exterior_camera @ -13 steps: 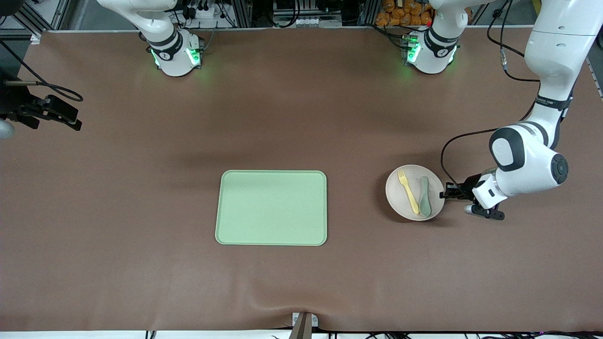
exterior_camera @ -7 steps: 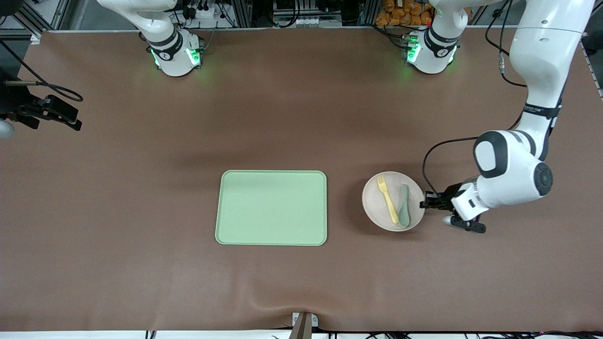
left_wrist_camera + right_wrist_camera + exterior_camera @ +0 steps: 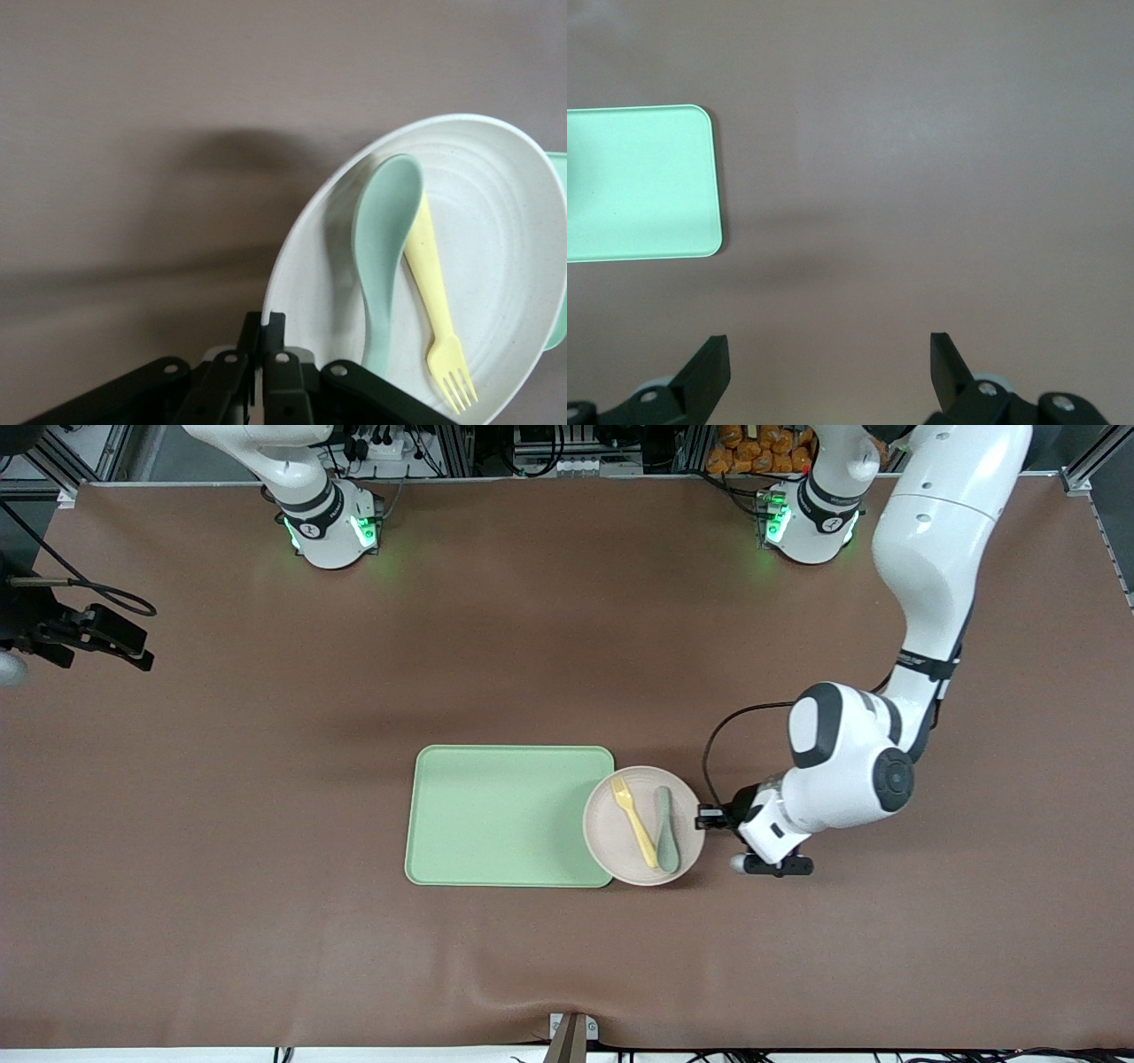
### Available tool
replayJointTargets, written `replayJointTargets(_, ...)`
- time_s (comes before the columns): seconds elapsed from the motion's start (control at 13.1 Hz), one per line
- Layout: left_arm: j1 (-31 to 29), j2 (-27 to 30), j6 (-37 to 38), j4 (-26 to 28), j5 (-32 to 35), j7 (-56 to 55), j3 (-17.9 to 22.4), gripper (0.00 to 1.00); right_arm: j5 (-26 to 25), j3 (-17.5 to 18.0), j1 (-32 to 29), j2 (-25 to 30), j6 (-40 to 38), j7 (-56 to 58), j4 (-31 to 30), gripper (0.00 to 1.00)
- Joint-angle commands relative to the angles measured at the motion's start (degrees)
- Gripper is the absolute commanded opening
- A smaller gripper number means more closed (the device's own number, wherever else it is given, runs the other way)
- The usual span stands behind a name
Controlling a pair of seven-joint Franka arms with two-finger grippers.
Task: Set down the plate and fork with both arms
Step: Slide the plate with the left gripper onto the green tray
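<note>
The pale beige-pink plate carries the yellow fork and a grey-green spoon. It hangs over the edge of the light-green tray that faces the left arm's end of the table. My left gripper is shut on the plate's rim at the side away from the tray. In the left wrist view the plate, the fork and the spoon show past my left gripper. My right gripper is open and empty, high over the table; in the front view it is at the right arm's end.
A corner of the tray shows in the right wrist view. A small bracket sits at the table edge nearest the front camera. The brown table stretches wide around the tray.
My left gripper has carried the plate with the fork and spoon toward the tray; the plate now overlaps the tray's edge. The right arm has not moved.
</note>
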State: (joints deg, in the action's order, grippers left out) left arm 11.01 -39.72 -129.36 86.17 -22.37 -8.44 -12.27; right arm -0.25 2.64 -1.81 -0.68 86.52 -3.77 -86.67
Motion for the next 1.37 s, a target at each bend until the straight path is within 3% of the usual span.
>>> replayJointTargets(0.0, 4.4, -3.2, 1.3, -5.8, -0.3, -6.7, 1.5, 0.00, 0.1, 0.9, -1.3, -0.2, -0.3, 0.6, 0.5, 1.00)
replayJointTargets(0.53, 20.5, -11.7, 0.2, -14.6, -0.6, -17.7, 12.4, 0.00, 0.1, 0.9, -1.3, -0.3, -0.3, 0.7, 0.5, 1.00)
replayJointTargets(1.3, 23.9, -14.8, -5.4, -14.1, -0.7, -19.0, 12.1, 0.00, 0.1, 0.9, -1.4, -0.6, -0.3, 0.4, 0.5, 1.00)
